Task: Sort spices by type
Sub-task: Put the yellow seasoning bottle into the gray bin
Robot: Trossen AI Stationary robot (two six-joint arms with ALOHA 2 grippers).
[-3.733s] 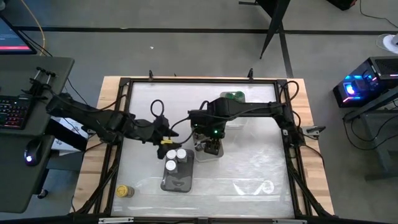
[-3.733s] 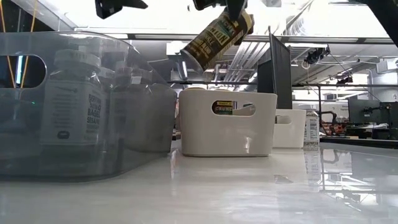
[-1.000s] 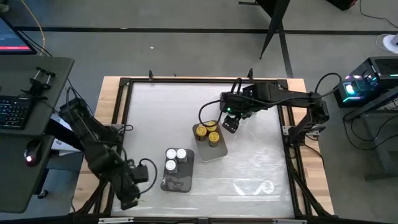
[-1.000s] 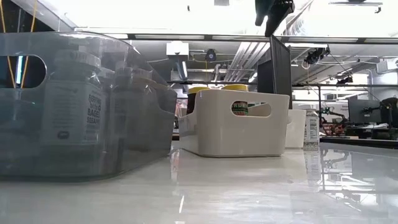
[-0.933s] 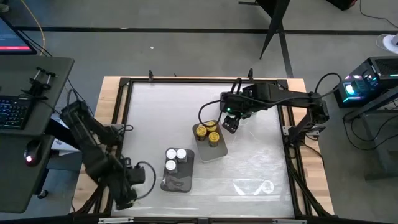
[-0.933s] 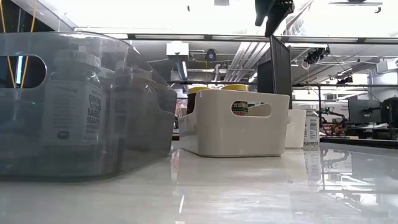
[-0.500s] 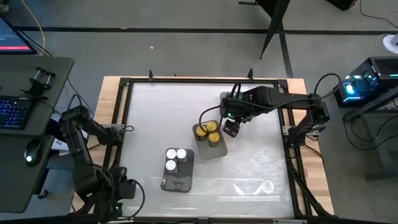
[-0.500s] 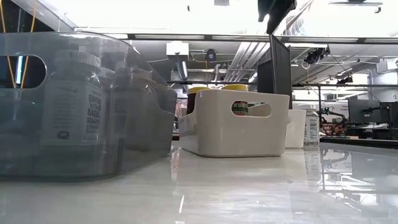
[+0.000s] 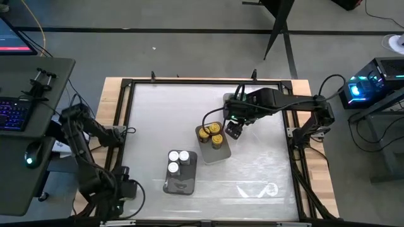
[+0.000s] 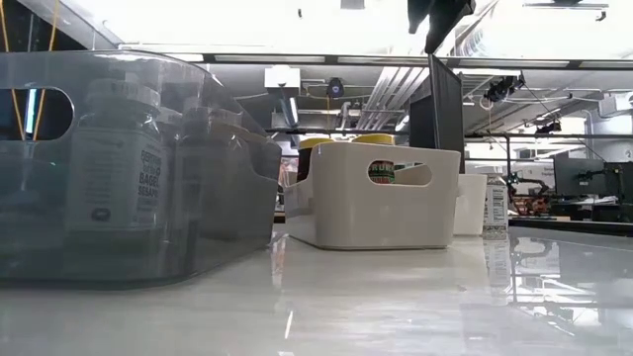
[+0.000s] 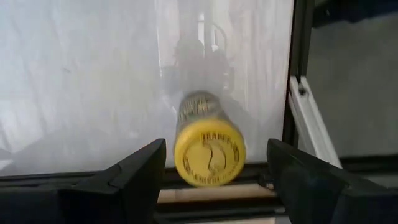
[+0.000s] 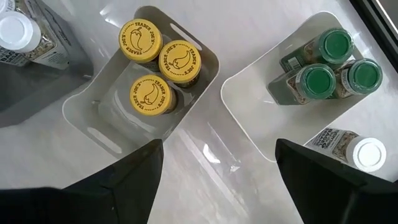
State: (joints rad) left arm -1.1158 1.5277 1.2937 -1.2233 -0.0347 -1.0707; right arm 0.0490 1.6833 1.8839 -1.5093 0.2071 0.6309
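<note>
A yellow-lidded spice jar [image 11: 208, 149] stands upright at the table's near left corner, lid toward the left wrist camera. My left gripper [image 11: 216, 149] is open, with one finger on either side of the jar and a gap on both sides. In the high view my left gripper [image 9: 121, 200] hides this jar. My right gripper [image 9: 233, 130] hangs open above the table between two trays. Below it the white tray [image 12: 81, 115] holds three yellow-lidded jars [image 12: 152, 93]. The other tray [image 12: 249, 124] holds three green-lidded jars [image 12: 318, 81].
A grey tray [image 9: 180, 183] near the table's middle holds three white-lidded jars [image 9: 177, 159]. One more white-lidded jar [image 12: 357, 151] stands on the table beside the green-lid tray. A dark frame [image 9: 129, 126] runs around the white table top. In the low view the grey tray [image 10: 198, 227] stands close to the camera.
My left arm has folded back toward the table's near left corner, carrying its gripper a little to the left and down at the standing yellow-lidded jar. My right gripper has shifted slightly toward the far edge, above the trays. A yellow-lidded jar held in the air before is now in the white tray.
</note>
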